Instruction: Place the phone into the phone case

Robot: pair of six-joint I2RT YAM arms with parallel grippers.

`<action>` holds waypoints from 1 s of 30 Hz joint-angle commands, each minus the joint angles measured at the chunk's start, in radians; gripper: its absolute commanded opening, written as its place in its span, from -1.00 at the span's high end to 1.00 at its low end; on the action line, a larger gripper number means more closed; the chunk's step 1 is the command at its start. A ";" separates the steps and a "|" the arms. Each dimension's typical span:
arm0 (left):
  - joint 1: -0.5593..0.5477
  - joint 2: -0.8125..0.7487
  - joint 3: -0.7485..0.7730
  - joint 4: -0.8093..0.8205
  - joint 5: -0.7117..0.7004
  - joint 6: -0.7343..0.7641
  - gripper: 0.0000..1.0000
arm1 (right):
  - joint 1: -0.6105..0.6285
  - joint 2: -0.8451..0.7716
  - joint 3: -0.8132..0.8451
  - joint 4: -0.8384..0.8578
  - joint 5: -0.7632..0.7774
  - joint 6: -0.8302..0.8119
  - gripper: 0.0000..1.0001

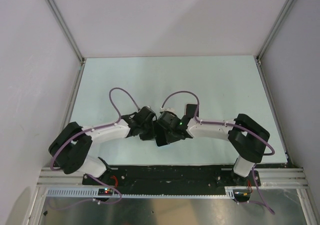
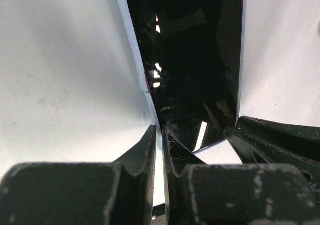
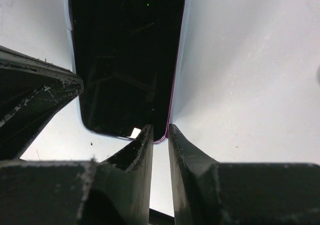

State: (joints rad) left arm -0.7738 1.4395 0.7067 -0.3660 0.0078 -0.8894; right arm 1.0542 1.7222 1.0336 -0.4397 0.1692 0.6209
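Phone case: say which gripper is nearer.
Left: the left gripper pinches the phone case by its light blue edge; the right gripper straddles the opposite corner of the phone.

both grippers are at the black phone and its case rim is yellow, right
No, the phone case rim is light blue, as the left wrist view shows. The left gripper and right gripper are at the black phone.

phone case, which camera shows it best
Left wrist. The phone case shows there as a light blue rim running down the long edge of the glossy black phone. The right wrist view gives only a thin pale sliver of it beside the phone. In the top view it cannot be made out.
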 commanded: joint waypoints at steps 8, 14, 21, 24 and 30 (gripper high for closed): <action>0.081 0.010 0.099 -0.012 -0.016 0.100 0.76 | -0.139 -0.030 0.013 0.141 -0.126 -0.077 0.26; 0.093 0.040 0.149 -0.045 -0.027 0.123 0.75 | -0.187 -0.013 0.017 0.160 -0.156 -0.077 0.25; 0.098 0.066 0.167 -0.075 -0.074 0.131 0.71 | -0.184 0.024 0.018 0.189 -0.220 -0.078 0.27; 0.099 0.072 0.163 -0.081 -0.082 0.132 0.66 | -0.178 0.039 0.018 0.181 -0.216 -0.077 0.32; 0.096 0.093 0.156 -0.082 -0.073 0.130 0.63 | -0.159 0.051 0.002 0.144 -0.172 -0.070 0.44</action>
State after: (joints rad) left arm -0.6819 1.5166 0.8383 -0.4385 -0.0471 -0.7834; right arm 0.8764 1.7603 1.0355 -0.2783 -0.0322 0.5568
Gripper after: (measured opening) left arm 0.180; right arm 0.293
